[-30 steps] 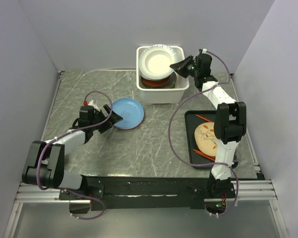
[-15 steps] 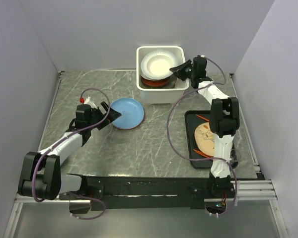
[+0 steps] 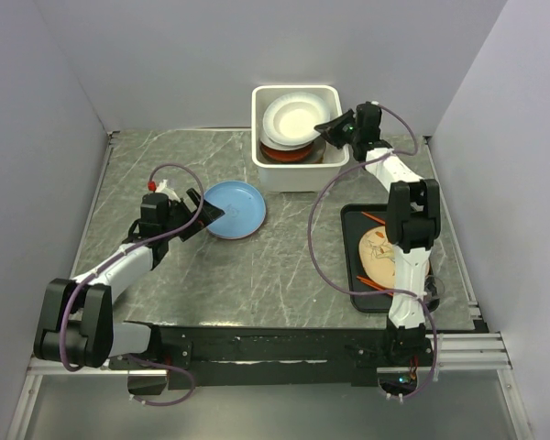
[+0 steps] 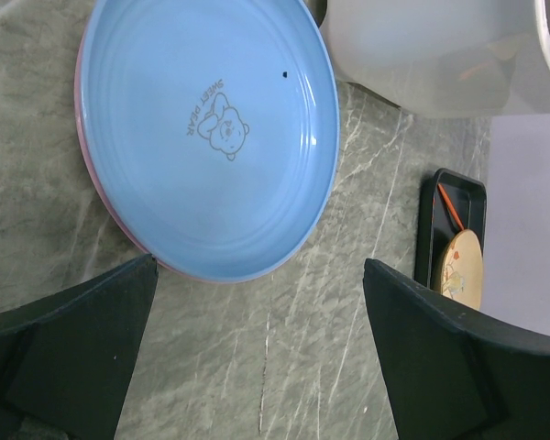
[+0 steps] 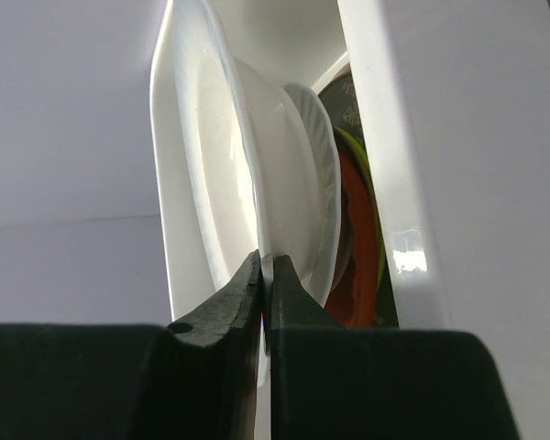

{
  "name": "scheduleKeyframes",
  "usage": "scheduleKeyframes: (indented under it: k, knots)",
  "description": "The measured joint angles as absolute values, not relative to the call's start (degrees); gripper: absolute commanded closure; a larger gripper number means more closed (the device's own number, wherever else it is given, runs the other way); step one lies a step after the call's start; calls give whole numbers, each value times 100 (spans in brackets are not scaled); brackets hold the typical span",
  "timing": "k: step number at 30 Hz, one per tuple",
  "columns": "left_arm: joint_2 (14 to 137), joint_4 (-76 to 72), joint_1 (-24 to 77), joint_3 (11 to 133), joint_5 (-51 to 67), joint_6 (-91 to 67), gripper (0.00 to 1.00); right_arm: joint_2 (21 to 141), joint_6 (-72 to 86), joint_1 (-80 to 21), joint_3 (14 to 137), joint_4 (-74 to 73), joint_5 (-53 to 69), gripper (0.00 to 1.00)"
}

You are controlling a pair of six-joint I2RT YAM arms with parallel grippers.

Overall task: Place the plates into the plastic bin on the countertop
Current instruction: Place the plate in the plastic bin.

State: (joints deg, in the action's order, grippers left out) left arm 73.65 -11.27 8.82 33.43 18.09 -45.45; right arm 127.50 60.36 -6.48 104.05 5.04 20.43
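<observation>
At the near right, a black tray [image 3: 351, 275] [image 4: 467, 197] is seen on the countertop [image 3: 257, 275] [image 4: 257, 367], and a round tan plate with a drawing [image 3: 379, 255] [image 4: 460, 270] is laid in it beside orange sticks. At the near left, the left gripper [image 3: 202, 218] [image 4: 261, 275] is held low over the countertop with its fingers spread wide and nothing between them. Just beyond its fingertips a pale blue plate [image 3: 238, 207] [image 4: 211, 137], marked with a small bear, is set flat on a pink plate [image 4: 99, 188], of which only the rim is shown. Farther back, the white bin [image 3: 298, 174] [image 4: 422, 55] [image 5: 440, 137] is placed against the far edge of the countertop. At its right rim the right gripper [image 3: 328, 128] [image 5: 266, 266] is clamped on the edge of a white plate [image 3: 293, 117] [image 5: 211, 183], which is held tilted inside the bin. Behind that plate a second white plate with a fluted edge [image 5: 316, 192] is seen, then a red-brown plate [image 3: 284, 153] [image 5: 353, 247] and the thin edge of a lime green one [image 5: 378, 247], all stacked within the bin's walls.
</observation>
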Motion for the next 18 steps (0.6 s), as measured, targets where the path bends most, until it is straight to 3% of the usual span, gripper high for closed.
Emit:
scheduleKeyframes:
  k: [18]
  knots:
    - [7452,-1127,882,3343,1813,-4525,1,13161,5765,-729,10971,248,2314,92]
